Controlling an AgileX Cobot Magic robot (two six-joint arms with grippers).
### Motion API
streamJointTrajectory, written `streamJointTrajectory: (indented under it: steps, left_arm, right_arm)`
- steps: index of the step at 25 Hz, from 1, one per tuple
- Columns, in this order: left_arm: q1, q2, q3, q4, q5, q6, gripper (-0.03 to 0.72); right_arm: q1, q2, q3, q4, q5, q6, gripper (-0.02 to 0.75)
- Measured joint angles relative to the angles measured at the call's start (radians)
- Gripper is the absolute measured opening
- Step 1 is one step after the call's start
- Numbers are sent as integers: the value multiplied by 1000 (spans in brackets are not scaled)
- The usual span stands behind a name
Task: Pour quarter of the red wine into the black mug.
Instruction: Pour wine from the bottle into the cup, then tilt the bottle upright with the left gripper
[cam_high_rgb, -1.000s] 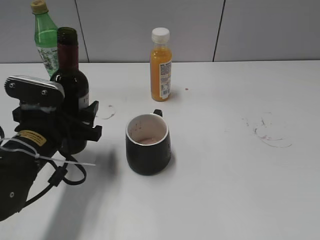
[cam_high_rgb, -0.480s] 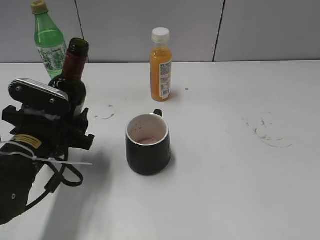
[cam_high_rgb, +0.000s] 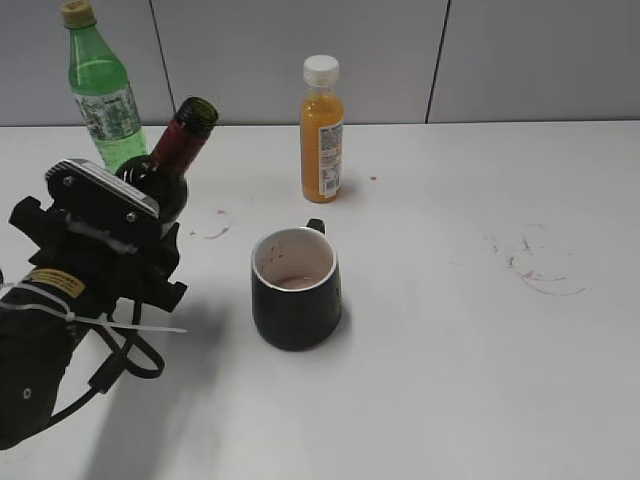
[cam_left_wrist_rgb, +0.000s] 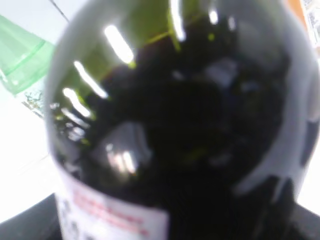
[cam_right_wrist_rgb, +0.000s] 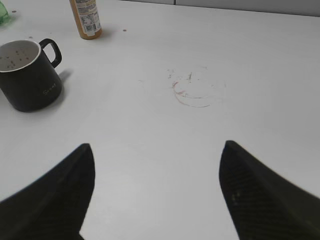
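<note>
The red wine, a dark glass bottle with a dark red foil neck, leans to the right, its open mouth pointing toward the black mug but still left of it. My left gripper is shut on the bottle's body. In the left wrist view the bottle and its white label fill the frame. The mug stands upright with a white inside and a faint pink film at its bottom. My right gripper hovers open above bare table, with the mug far off to its left.
A green plastic bottle stands at the back left, just behind the wine. An orange juice bottle with a white cap stands behind the mug. Dried reddish ring stains mark the white table on the right.
The wine bottle has gone from upright to leaning right toward the mug, and my left gripper has rolled with it. The mug and the other bottles stayed put.
</note>
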Motion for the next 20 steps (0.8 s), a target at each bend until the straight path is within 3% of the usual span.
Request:
streamJointTrajectory:
  steps: [11, 20]
  left_arm:
    - [0, 0, -22, -1, -1, 195, 547]
    - [0, 1, -23, -14, -1, 426, 547]
  right_arm:
    - [0, 0, 0, 0, 0, 0, 585]
    - [0, 0, 0, 0, 0, 0, 585]
